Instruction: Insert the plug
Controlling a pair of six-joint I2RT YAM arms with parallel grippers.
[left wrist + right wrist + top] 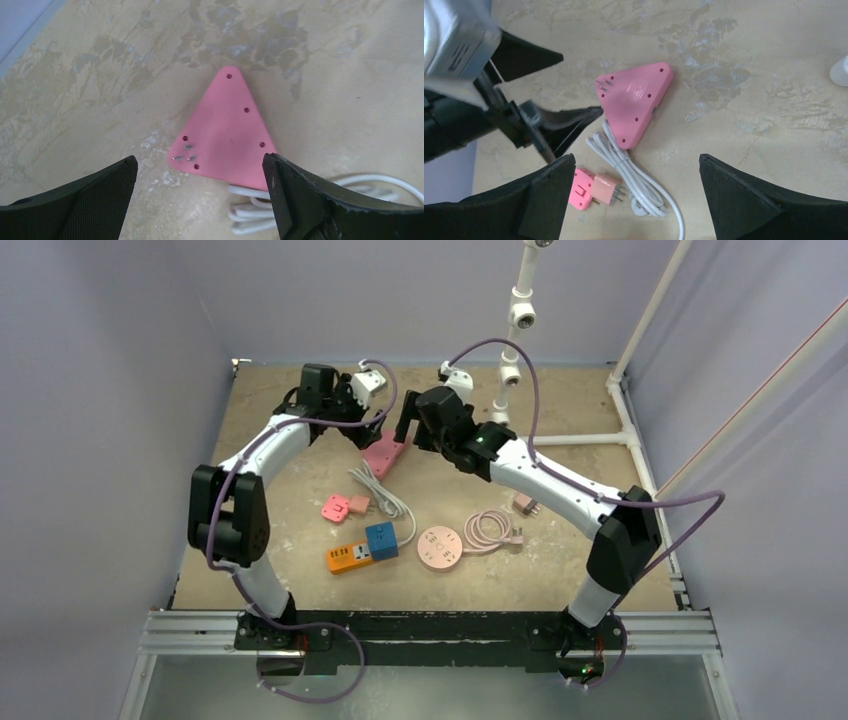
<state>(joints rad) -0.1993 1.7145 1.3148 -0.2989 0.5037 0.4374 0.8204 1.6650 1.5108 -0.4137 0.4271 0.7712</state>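
A pink triangular socket block (383,455) lies flat-face up at the back middle of the table, with small metal prongs (185,152) near one corner. A white bundled cord (385,495) trails toward the front. My left gripper (352,428) is open and empty just above the block (225,130), with the jaws wide on either side of its near edge. My right gripper (405,428) is open and empty, higher up, over the block (634,102) and cord (634,175). Two small pink plugs (580,189) (606,190) lie side by side left of the cord.
An orange and blue power strip (360,548), a round pink socket disc (438,546) with a coiled pink cord (490,530), and another pink plug (526,505) lie nearer the front. A white pipe frame (512,340) stands at the back right. The left gripper's fingers (569,122) show in the right wrist view.
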